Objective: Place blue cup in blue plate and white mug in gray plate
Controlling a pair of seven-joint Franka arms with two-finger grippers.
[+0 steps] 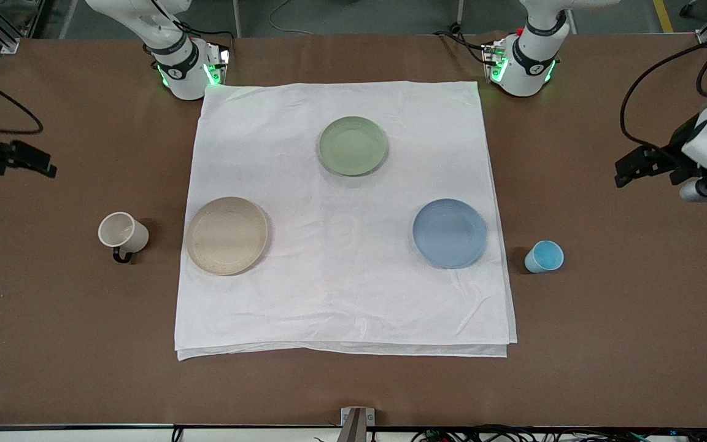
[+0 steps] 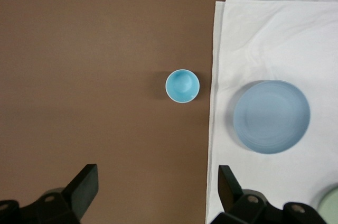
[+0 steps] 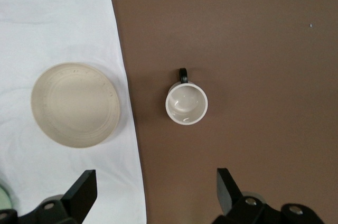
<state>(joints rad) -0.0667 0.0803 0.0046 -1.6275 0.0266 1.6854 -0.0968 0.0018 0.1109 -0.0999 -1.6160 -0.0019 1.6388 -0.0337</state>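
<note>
High over the bare brown table (image 1: 605,344) at the left arm's end, left gripper (image 2: 157,192) hanging with jaws spread wide and nothing between them, blue cup (image 2: 182,85) seen straight down in the wrist view, upright, mouth up, standing just off the edge of the white cloth (image 1: 341,294). Over the right arm's end of the table, right gripper (image 3: 156,192) likewise raised, jaws wide apart and empty, white mug (image 3: 186,103) upright below it, black handle pointing toward the front camera. Outward from there: blue plate (image 1: 450,232) on the cloth, just beside the cup; gray plate (image 1: 226,235), really beige and speckled, on the cloth just beside the mug; pale green plate (image 1: 353,145) nearer the robot bases, between the two arms, not part of the job. Both plates for the task bare, nothing yet moved, so the step in hand judged to be the descent and first grasp. Best done, probably, by centring each set of fingers over its vessel before lowering, straddling the cup's rim across its width, and closing on the mug's wall away from the handle, so neither tips. Gentle closing advisable, since the small cup looks light and likely to skid on the smooth tabletop. Short sideways carry afterward, with a low release at each plate's centre.
</note>
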